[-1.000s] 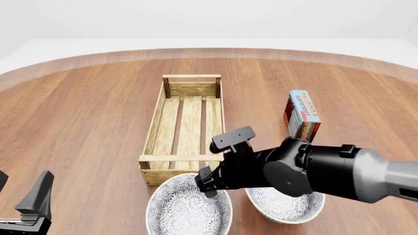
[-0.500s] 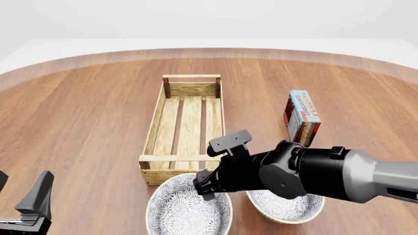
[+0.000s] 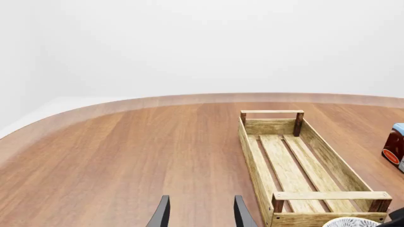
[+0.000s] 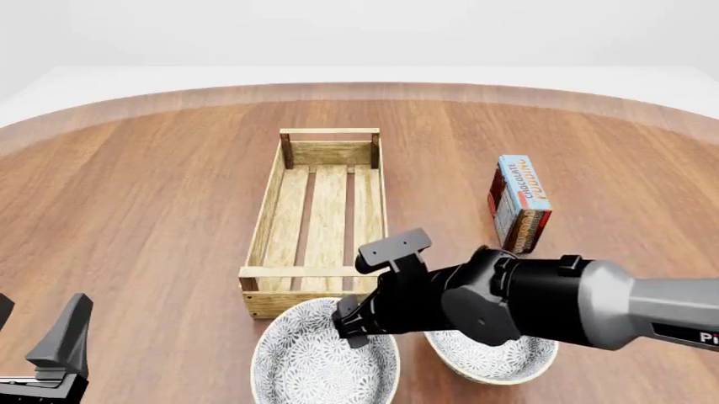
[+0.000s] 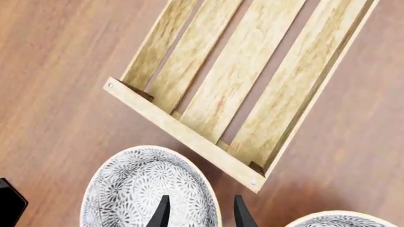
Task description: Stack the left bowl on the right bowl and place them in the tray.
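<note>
The left bowl [image 4: 320,364], white with a grey flower pattern, sits just in front of the tray [image 4: 269,220], a long light-wood crate. The right bowl [image 4: 494,358] sits beside it, partly under my right arm. My right gripper [image 4: 350,324] hangs open over the left bowl's far right rim. In the right wrist view its fingers [image 5: 162,213] stand one on each side of that bowl's [image 5: 139,189] rim, with the tray [image 5: 252,94] beyond and a sliver of the right bowl [image 5: 341,221]. My left gripper [image 4: 39,337] stays open at the near left, holding nothing.
A blue-and-red pudding carton [image 4: 519,200] stands upright to the right of the tray. The left wrist view shows the open left gripper [image 3: 200,216], the tray [image 3: 252,156], the carton's edge [image 3: 395,147] and bare wooden table.
My right gripper has crept down and slightly leftward onto the left bowl's rim. The left arm, both bowls and the tray have not moved.
</note>
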`<state>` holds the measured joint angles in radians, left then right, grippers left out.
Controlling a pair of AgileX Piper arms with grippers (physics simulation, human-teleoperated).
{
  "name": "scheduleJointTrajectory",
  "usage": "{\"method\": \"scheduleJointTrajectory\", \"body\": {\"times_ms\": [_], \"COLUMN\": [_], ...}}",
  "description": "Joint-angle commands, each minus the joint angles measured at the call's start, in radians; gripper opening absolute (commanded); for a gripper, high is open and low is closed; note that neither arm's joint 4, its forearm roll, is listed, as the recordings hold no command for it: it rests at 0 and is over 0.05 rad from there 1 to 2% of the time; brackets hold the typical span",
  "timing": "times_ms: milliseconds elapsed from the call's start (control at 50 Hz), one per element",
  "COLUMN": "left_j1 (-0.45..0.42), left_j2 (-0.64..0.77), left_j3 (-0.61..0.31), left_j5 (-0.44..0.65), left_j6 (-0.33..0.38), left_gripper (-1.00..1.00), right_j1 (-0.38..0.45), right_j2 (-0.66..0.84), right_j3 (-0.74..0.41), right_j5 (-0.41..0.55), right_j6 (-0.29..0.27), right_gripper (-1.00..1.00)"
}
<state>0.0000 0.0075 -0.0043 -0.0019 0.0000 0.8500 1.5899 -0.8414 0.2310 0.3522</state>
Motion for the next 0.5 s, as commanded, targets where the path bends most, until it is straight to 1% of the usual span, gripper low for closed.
{"method": "scheduleJointTrajectory", "body": {"times_ms": [20,500], "left_j1": [0.0,0.0], "left_j2": [0.0,0.0], "left_j3": [0.0,0.0], "left_j5": [0.0,0.0], "left_j6": [0.0,0.0], "left_gripper": [1.0,1.0], "right_j1": [0.0,0.008], "right_j2": [0.011,0.046], "right_j3": [0.001,0.013], "right_j5": [-0.008,-0.036], "right_j6": [0.005,0.023], "right_gripper": [1.0,1.0]}}
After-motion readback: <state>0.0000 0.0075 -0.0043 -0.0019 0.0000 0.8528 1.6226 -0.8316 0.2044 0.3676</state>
